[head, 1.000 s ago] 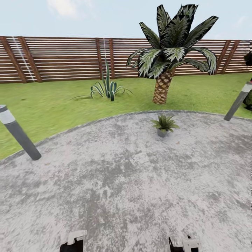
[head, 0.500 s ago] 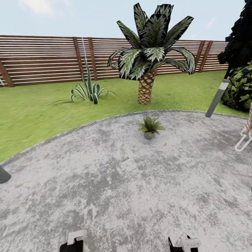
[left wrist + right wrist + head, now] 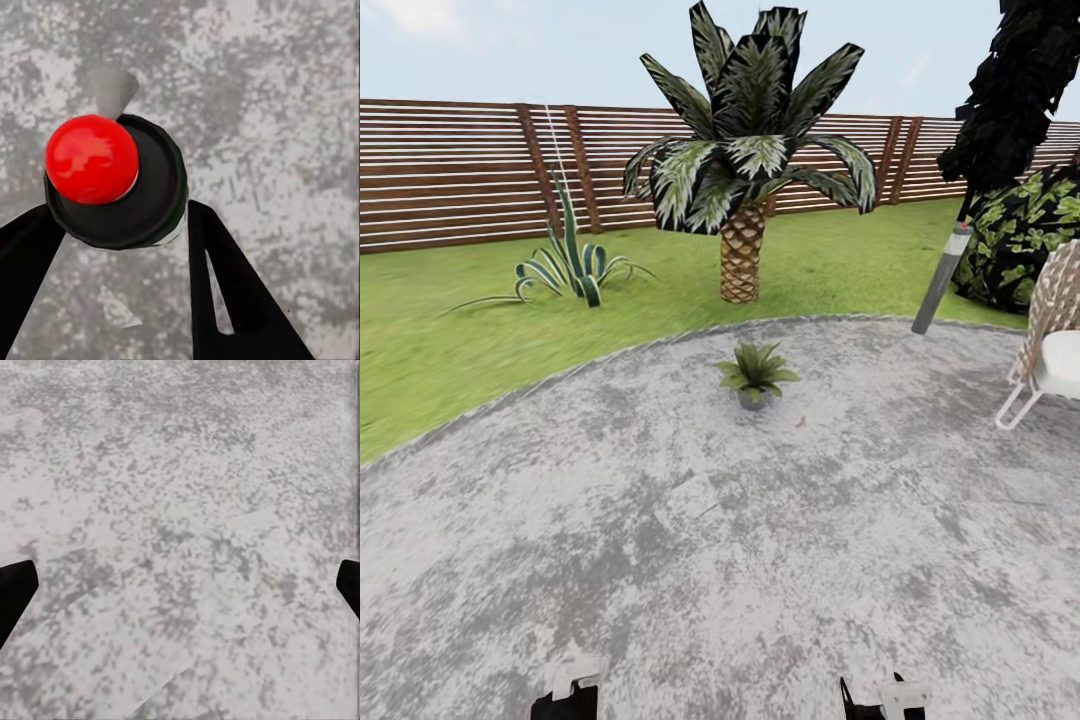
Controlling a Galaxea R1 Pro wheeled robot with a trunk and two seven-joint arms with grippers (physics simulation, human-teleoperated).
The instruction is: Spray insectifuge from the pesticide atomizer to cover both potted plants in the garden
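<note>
From the head view, we look across the round grey patio (image 3: 690, 560) toward the lawn (image 3: 450, 330) and the slatted fence (image 3: 450, 170). One potted plant (image 3: 754, 371) sits near the patio's far edge, just in front of the palm (image 3: 745, 190). A spiky agave (image 3: 565, 265) grows well to one side, and a bollard lamp (image 3: 941, 280), a dark shrub (image 3: 1025, 240) and a white chair (image 3: 1050, 350) stand on the other.

In the left wrist view, the left gripper (image 3: 120, 247) has its dark fingers (image 3: 225, 285) set around a black round-bodied object topped with a red ball and a pale cone. We take it for the pesticide atomizer (image 3: 112, 187) seen end-on, though the angle is poor, and it looks held.

In the right wrist view, the right gripper (image 3: 180, 585) hangs spread wide over bare paving with nothing between its tips.

To do this well, we should roll close to the plant, keep the left arm steady, and aim the nozzle squarely at the leaves.
</note>
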